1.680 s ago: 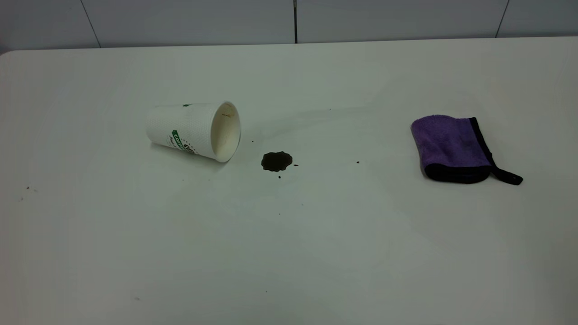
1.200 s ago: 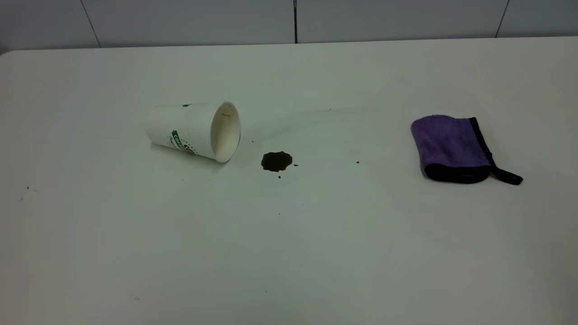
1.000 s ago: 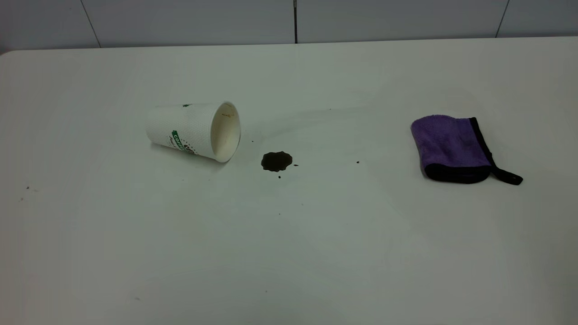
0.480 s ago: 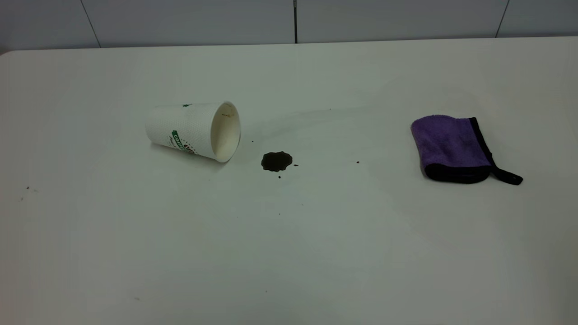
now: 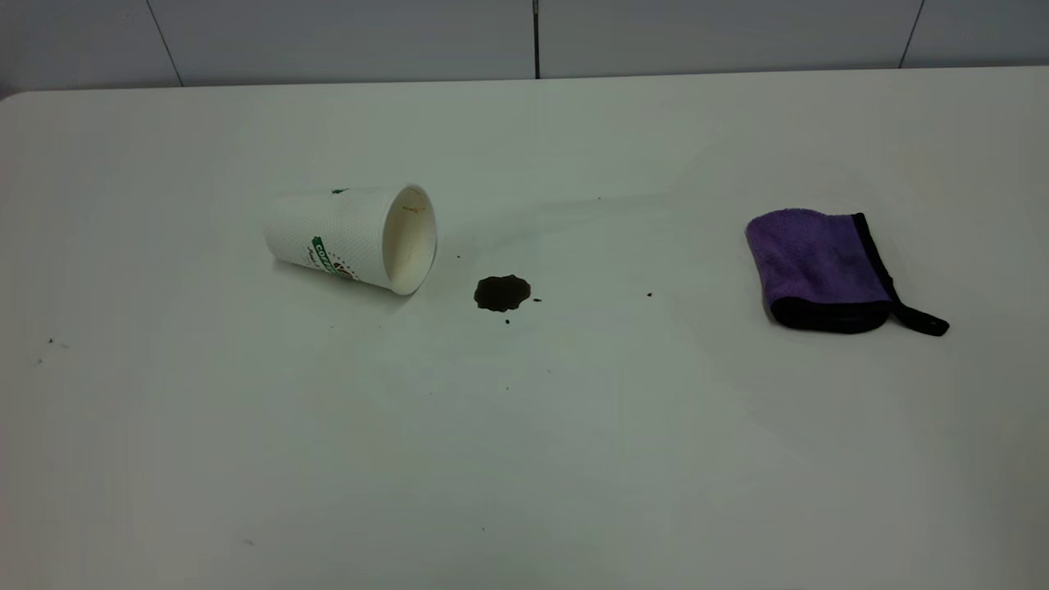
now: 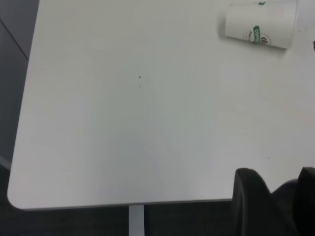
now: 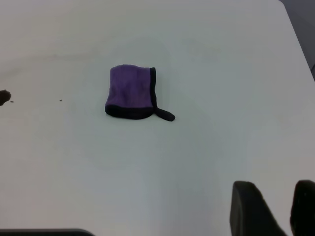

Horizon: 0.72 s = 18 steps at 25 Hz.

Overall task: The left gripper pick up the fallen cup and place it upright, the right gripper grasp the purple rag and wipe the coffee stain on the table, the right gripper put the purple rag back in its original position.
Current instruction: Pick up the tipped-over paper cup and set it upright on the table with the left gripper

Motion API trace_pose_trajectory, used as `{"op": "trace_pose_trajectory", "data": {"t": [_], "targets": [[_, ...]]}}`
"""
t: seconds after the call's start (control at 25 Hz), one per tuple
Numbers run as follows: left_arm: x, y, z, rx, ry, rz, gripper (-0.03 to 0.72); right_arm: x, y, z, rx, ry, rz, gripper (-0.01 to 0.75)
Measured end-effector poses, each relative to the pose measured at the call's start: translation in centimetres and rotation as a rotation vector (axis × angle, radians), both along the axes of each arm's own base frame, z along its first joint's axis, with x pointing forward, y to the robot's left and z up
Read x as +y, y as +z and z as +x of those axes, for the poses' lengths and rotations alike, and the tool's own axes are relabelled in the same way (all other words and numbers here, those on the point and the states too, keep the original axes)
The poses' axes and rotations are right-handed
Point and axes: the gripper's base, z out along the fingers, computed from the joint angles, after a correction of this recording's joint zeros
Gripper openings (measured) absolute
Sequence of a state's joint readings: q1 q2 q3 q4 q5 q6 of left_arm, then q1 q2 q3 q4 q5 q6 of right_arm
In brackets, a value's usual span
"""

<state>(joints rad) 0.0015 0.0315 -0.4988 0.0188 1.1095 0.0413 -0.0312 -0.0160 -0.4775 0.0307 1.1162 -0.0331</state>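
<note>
A white paper cup [image 5: 348, 236] with green print lies on its side at the table's left, its mouth facing a dark coffee stain [image 5: 501, 292]. A purple rag [image 5: 819, 266] with black trim lies flat at the right. Neither gripper shows in the exterior view. In the left wrist view the cup [image 6: 260, 24] is far from my left gripper [image 6: 278, 191], whose fingers stand apart and empty near the table's edge. In the right wrist view the rag [image 7: 130, 92] lies well ahead of my right gripper [image 7: 279, 206], fingers apart and empty; the stain [image 7: 4, 97] shows at the frame's edge.
The white table [image 5: 524, 459] carries a few small dark specks [image 5: 648, 293] near the stain. A grey panelled wall [image 5: 328, 37] stands behind the far edge. The table's near corner and edge [image 6: 98, 204] show in the left wrist view.
</note>
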Motion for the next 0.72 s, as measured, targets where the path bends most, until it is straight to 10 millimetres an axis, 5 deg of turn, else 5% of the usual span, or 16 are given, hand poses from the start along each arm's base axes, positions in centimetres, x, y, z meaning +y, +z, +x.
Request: {"op": "trace_pose_trajectory", "data": {"t": [0.16,0.28,0.52,0.64,0.72], "targets": [[0.4,2.4,2.9,0.05,0.052,0.002,0.24,0.0,0.0,0.0,0.0,0.0,0.0,0.24],[0.5,3.9,7.3,0.128,0.057,0.015,0.263,0.0,0.0,0.0,0.0,0.0,0.0,0.24],[0.5,4.9,16.4,0.248,0.02,0.046,0.541,0.0,0.0,0.0,0.0,0.0,0.0,0.24],[-0.3,3.9,20.5,0.31,-0.037,0.076,0.685,0.0,0.0,0.0,0.0,0.0,0.0,0.24],[-1.5,2.8,22.9,0.343,-0.083,0.098,0.715,0.0,0.0,0.0,0.0,0.0,0.0,0.24]]}}
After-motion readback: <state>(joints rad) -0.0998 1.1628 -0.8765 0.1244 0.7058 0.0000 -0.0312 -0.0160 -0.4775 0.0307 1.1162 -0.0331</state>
